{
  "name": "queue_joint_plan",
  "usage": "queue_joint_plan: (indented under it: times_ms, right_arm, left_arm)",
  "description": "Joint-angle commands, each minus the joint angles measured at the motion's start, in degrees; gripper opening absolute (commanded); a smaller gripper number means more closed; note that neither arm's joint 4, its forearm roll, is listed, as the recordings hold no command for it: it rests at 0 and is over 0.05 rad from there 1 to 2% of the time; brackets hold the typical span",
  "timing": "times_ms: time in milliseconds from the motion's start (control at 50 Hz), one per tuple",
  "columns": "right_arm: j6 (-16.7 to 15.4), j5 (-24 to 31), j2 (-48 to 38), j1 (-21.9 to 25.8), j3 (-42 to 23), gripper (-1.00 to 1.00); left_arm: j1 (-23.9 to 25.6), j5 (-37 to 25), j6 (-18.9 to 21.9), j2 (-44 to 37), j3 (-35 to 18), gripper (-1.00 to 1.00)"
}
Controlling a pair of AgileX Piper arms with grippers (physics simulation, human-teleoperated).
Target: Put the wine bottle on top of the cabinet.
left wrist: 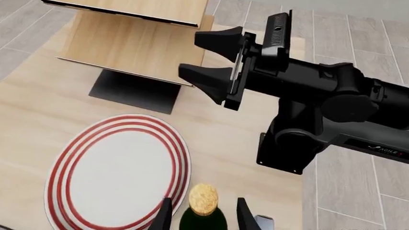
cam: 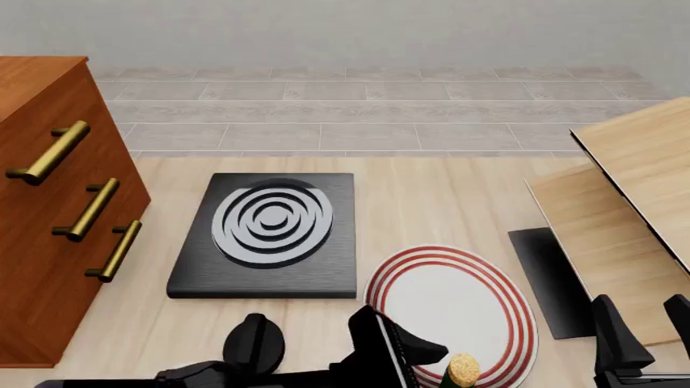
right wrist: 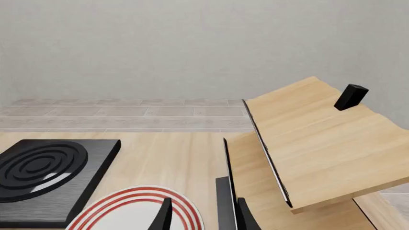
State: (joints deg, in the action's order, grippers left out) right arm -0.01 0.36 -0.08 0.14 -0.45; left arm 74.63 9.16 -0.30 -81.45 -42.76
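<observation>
Bottle stands between my left jaws, its cork level with the tips; whether they pinch it, I cannot tell. It is beside the plate on the worktop. My right jaws are spread, holding nothing. The cabinet stands far left.

Both arms are matte black with rounded, moulded housings. In the left wrist view the right arm crosses the right side of the frame: blocky joint casings, a flat ribbed rectangular module on top near the upper centre, and a small white "AgileX" mark with a red accent at the right edge. The right gripper has two wedge-shaped black fingers on a flat cross-bar. The left gripper shows slim, tapering black fingertips at the bottom edge.
</observation>
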Motion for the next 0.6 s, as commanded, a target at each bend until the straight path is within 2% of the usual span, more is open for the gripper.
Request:
queue_joint_plan:
  times_ms: [20, 140, 160, 600]
  right_arm:
    - [0.06, -0.01, -0.02, 0.0, 0.05, 1.0]
    - [-0.04, -0.08, 0.01, 0.01, 0.04, 1.0]
    - [-0.07, -0.18, 0.0, 0.01, 0.1, 1.0]
    - [-0.05, 0.1, 0.01, 0.03, -0.13, 1.0]
  left_arm:
    - [-0.28, -0.2, -0.17, -0.21, -0.19, 1.0]
    - [0.16, 0.11, -0.65, -0.26, 0.04, 1.0]
    - [0.12, 0.35, -0.56, -0.34, 0.19, -1.0]
    - [-0.58, -2.41, 0.18, 1.72, -2.12, -1.0]
